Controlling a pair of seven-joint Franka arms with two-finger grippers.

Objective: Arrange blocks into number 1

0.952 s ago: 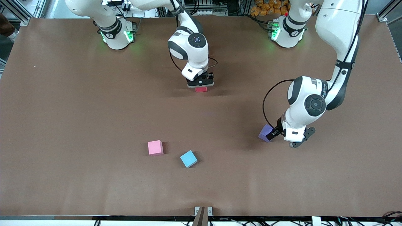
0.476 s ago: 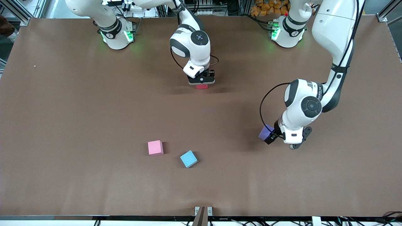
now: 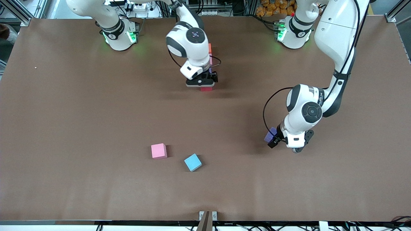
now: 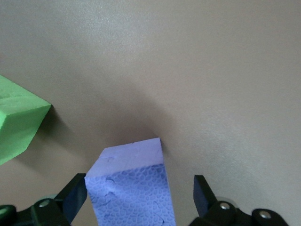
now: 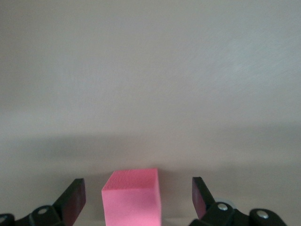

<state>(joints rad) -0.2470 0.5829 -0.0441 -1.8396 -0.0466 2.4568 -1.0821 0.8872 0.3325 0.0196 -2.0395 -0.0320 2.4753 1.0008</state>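
I have the right gripper low over the red foam cube, fingers spread with gaps either side, gripping nothing; the cube sits at the near end of the column forming the 1.

The left gripper straddles the purple foam cube, one finger touching, the other apart.

The pink foam cube and blue foam cube wait on open brown table. A green foam cube lies near the purple one.

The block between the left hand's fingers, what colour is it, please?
Purple; it shows best in the left wrist view.
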